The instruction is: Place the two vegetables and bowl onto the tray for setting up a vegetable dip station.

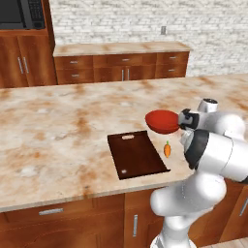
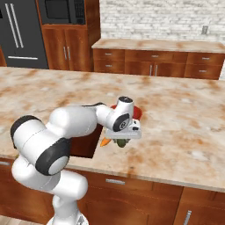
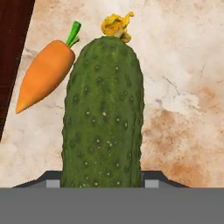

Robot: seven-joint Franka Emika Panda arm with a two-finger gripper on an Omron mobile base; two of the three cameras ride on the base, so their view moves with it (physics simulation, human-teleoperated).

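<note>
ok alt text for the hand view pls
A bumpy dark green cucumber with a dried yellow blossom tip stands large in the centre, rising from between the gripper fingertips. A small orange carrot lies beside it on the marble counter, near the dark brown tray.

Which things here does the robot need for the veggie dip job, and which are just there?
Needed for the job:
- cucumber, between the jaws
- carrot, on the counter beside it
- red bowl
- tray

Just there:
- microwave
- fridge
- wall cabinets
</note>
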